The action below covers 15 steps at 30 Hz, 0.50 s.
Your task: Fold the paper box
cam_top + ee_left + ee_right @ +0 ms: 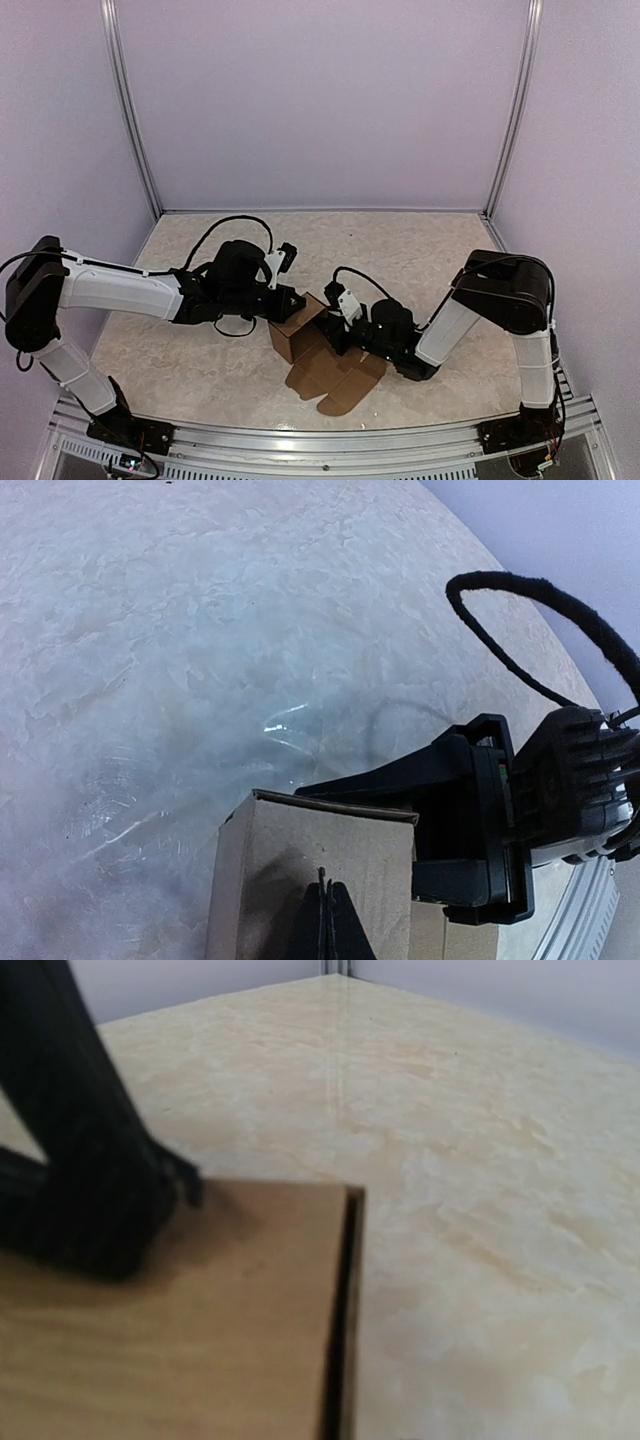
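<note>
A beige marbled table (430, 250) inside lavender walls (320, 100): 2 arms meet at centre over the paper box (298, 335), which stands half raised with its rounded flaps lying flat toward the near edge. The left wrist view shows the left gripper (324, 905), narrowed to a thin seam against a standing brown wall, with the right gripper (470, 820) just beside it. The right fingers are partly open; their own view gives only a blurred panel.

Brown paper box (318, 362), half-raised (flaps flat)
</note>
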Tool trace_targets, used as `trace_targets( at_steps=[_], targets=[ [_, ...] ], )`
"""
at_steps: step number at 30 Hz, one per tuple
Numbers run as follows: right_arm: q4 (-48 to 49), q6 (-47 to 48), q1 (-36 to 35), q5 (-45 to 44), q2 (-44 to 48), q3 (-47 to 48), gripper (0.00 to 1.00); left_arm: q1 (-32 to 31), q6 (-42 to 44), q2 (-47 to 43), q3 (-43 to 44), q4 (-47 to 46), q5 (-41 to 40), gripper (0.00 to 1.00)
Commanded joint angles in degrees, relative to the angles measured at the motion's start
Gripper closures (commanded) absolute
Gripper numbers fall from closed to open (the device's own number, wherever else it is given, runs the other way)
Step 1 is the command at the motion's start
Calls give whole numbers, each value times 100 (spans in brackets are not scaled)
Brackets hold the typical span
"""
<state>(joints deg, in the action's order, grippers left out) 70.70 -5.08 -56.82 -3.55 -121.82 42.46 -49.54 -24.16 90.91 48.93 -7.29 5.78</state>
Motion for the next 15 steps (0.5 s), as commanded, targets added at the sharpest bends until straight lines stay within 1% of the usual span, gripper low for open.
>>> trace_targets(
  at_steps=[1, 7, 8, 9, 10, 11, 12, 13, 15],
  targets=[
    [68, -11, 42, -64, -184, 188, 68, 6, -27, 121, 93, 215, 23, 100],
    [4, -11, 44, -112, -296, 422, 68, 6, -31, 117, 91, 243, 48, 100],
    [-20, 4, 47, -131, -303, 454, 69, 6, -35, 112, 91, 245, 56, 100],
    [-64, 18, 43, -144, -313, 495, 72, 6, -36, 111, 91, 249, 65, 100],
    [-103, 36, 42, -146, -332, 530, 77, 6, -36, 111, 93, 254, 64, 100],
    [-120, 46, 39, -130, -340, 559, 86, 6, -36, 104, 92, 254, 68, 100],
    [-132, 74, 47, -110, -359, 580, 97, 7, -36, 102, 83, 262, 64, 100],
    [-164, 103, 46, -102, -372, 597, 100, 6, -36, 98, 84, 263, 64, 100],
    [-127, 136, 47, -110, -406, 591, 100, 6, -30, 72, 76, 267, 58, 100]
  ],
)
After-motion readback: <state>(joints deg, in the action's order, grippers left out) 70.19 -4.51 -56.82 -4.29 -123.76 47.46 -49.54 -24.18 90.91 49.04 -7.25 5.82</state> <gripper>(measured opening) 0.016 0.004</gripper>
